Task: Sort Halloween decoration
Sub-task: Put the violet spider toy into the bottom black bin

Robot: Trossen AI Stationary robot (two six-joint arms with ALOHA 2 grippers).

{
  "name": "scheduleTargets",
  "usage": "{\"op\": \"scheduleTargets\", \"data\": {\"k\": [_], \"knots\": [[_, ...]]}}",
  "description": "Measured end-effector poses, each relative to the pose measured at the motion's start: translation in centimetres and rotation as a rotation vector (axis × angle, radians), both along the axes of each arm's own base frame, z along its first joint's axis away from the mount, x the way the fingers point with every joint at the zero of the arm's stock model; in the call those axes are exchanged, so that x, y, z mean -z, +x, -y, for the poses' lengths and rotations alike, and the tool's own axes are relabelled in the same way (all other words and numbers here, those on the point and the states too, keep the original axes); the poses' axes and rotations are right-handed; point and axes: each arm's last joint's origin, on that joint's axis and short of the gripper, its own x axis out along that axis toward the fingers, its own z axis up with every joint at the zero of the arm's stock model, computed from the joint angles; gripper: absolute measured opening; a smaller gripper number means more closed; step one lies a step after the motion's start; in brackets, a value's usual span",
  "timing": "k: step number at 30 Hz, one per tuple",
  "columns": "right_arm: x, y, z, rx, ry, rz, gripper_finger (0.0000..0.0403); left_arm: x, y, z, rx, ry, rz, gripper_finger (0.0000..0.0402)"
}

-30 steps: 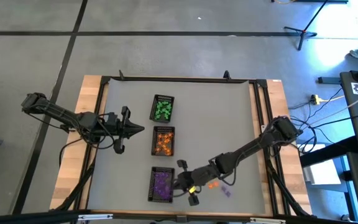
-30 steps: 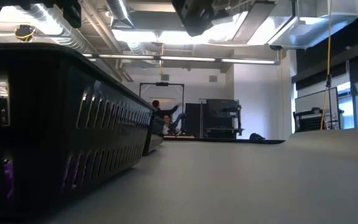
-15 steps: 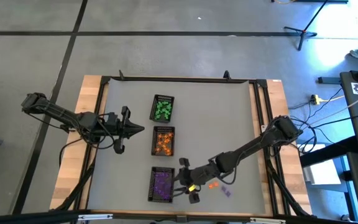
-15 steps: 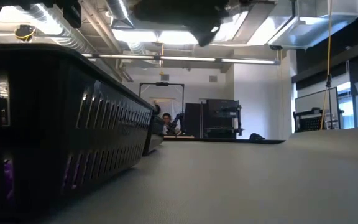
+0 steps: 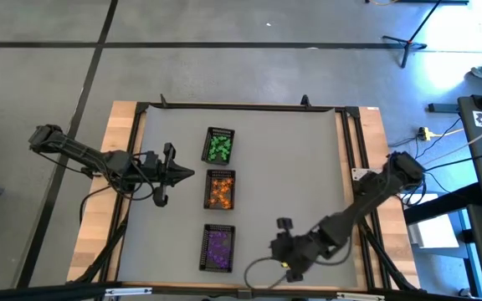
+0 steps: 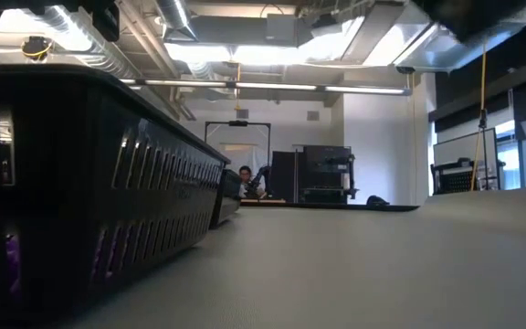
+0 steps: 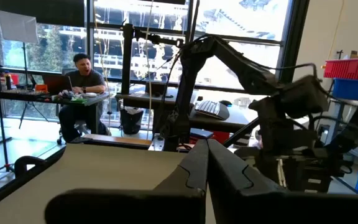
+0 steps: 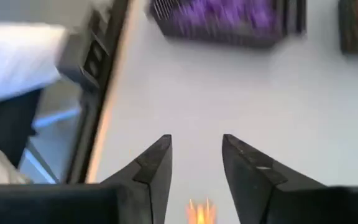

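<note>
Looking left to right, your left gripper (image 5: 192,174) waits with fingers pressed together, left of the orange-filled tray (image 5: 220,189). Three black mesh trays run far to near: green trinkets (image 5: 218,149), orange trinkets (image 5: 219,193), purple trinkets (image 5: 218,248). Your right gripper (image 8: 195,160) hangs spread apart over the near edge, right of the purple tray (image 8: 229,18); a small blurred orange piece (image 8: 199,212) glows between its fingers, shape unclear.
</note>
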Motion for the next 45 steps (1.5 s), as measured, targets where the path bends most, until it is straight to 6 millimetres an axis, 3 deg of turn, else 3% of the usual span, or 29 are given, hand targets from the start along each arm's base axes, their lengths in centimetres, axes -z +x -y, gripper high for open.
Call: {"op": "scheduleTargets", "data": {"k": [4, 8, 15, 20, 28, 40, 45], "knots": [[0.9, -2.6, -1.1, 0.07, -0.031, -0.104, 0.0132, 0.0, 0.0, 0.0, 0.0, 0.0, 0.0, 0.0], [3.2, -5.2, -0.9, 0.151, -0.001, -0.187, 0.0132, 0.0, 0.0, 0.0, 0.0, 0.0, 0.0, 0.0], [4.0, -9.7, -0.4, 0.194, 0.074, -0.169, 0.0131, 0.0, 0.0, 0.0, 0.0, 0.0, 0.0, 0.0], [6.3, -12.0, -0.4, 0.228, 0.069, -0.196, 0.0131, 0.0, 0.0, 0.0, 0.0, 0.0, 0.0, 0.0], [8.2, -12.4, -0.7, 0.211, 0.284, -0.178, 0.0131, 0.0, 0.0, 0.0, 0.0, 0.0, 0.0, 0.0], [11.0, -12.2, -0.9, 0.239, 0.204, -0.239, 0.0131, 0.0, 0.0, 0.0, 0.0, 0.0, 0.0, 0.0], [11.1, -12.3, -0.7, 0.245, 0.18, -0.24, 0.0125, 0.0, 0.0, 0.0, 0.0, 0.0, 0.0, 0.0]]}}
